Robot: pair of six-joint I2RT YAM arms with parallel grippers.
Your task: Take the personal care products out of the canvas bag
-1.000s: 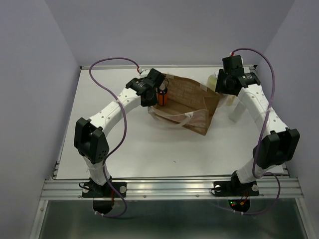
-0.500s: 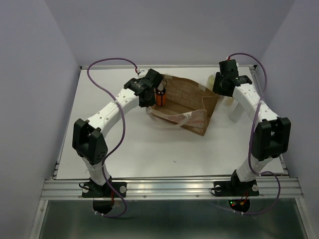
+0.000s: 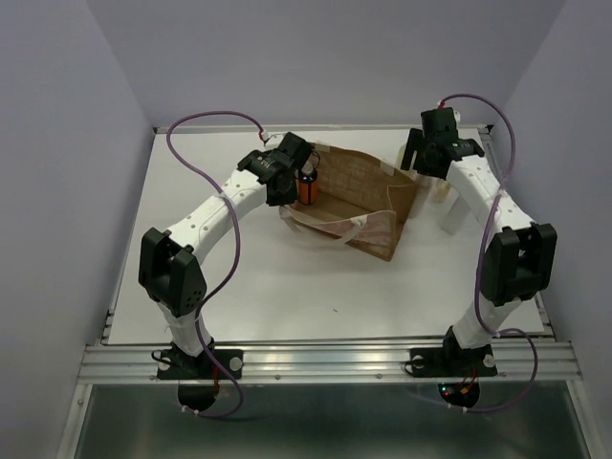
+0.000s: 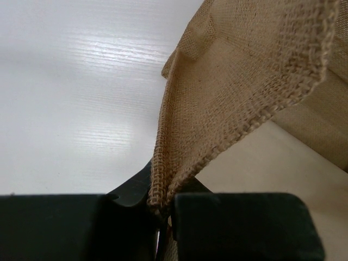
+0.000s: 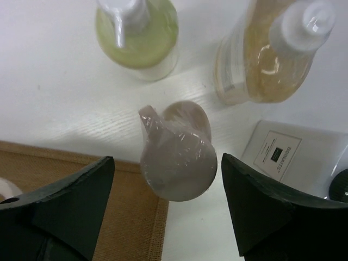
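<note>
The canvas bag (image 3: 359,196) lies open at the back middle of the table. My left gripper (image 4: 162,211) is shut on its woven rim (image 4: 239,92) at the bag's left end (image 3: 290,186). An amber-orange bottle (image 3: 306,187) with a dark cap stands inside the bag beside that gripper. My right gripper (image 5: 167,163) is open behind the bag's right end (image 3: 424,156). A beige bottle (image 5: 176,149) with a wrapped cap stands on the table between its fingers. A yellow-green bottle (image 5: 138,35) and a pale amber bottle (image 5: 266,60) stand just beyond it.
A white labelled bottle stands on the table right of the beige bottle, seen as a white shape (image 3: 457,208) from above. The bag's tan edge (image 5: 109,212) runs under my right gripper's left finger. Purple walls close in the table on three sides.
My right gripper has opened and let go of the beige bottle, which now stands on the table. Its wrist turned slightly. The left gripper still holds the bag's rim.
</note>
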